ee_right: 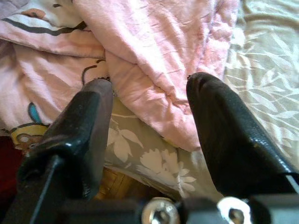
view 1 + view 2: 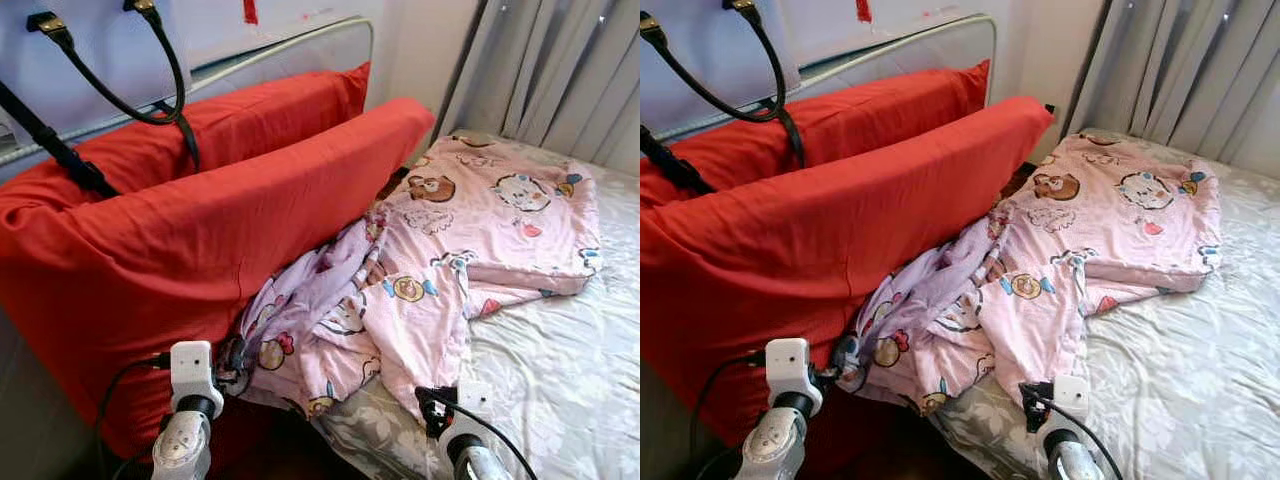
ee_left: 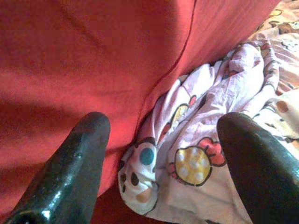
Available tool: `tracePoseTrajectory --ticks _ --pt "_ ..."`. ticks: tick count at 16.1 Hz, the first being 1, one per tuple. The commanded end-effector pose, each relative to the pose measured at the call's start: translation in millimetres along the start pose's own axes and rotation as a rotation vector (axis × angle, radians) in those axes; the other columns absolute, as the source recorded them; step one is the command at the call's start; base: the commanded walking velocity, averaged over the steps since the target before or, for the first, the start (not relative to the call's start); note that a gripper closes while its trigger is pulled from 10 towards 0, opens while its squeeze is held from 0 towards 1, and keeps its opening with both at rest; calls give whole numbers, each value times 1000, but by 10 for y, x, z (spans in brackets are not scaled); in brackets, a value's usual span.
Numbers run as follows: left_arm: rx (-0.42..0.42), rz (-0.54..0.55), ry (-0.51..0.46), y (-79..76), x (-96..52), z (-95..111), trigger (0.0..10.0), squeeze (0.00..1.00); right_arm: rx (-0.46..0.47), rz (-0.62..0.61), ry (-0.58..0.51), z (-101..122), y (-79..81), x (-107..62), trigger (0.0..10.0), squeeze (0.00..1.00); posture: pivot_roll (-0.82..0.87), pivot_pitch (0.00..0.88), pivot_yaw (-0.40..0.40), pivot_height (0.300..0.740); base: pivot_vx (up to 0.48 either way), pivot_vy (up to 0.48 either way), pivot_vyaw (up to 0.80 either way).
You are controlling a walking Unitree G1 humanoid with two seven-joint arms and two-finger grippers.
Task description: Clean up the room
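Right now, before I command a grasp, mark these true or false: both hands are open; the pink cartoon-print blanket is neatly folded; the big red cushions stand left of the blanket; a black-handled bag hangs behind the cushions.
1. Both the left hand and right hand are open: true.
2. The pink cartoon-print blanket is neatly folded: false, it lies crumpled.
3. The big red cushions stand left of it: true.
4. A black-handled bag hangs behind them: true.

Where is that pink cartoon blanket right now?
The pink blanket lies rumpled on the bed's grey leaf-patterned sheet, its left edge bunched against the red pillows, in front of both grippers.
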State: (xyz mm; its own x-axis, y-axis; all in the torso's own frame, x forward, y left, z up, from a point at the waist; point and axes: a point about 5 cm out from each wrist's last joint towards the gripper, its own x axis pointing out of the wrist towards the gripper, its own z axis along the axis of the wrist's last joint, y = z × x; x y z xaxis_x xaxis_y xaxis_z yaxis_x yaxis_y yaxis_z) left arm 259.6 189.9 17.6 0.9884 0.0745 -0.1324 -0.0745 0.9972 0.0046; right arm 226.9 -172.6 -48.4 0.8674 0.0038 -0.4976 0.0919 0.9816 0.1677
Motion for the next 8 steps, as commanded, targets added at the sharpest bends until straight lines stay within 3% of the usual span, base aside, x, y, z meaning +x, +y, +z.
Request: tracePoseTrajectory --ticks 1,4,8 --pt "-2 -17 1 -48 -1 -3 10000 0 -21 -17 -12 55 -50 17 10000 0 21 0 -33 675 0 0 0" --pt "-3 -18 1 -48 -6 -4 10000 0 -28 -25 -51 136 -107 28 10000 0 22 0 -35 635 0 0 0" --pt "6 -18 2 -41 -10 -1 10000 0 -22 -20 -93 186 -62 39 10000 0 22 0 -34 635 0 0 0"
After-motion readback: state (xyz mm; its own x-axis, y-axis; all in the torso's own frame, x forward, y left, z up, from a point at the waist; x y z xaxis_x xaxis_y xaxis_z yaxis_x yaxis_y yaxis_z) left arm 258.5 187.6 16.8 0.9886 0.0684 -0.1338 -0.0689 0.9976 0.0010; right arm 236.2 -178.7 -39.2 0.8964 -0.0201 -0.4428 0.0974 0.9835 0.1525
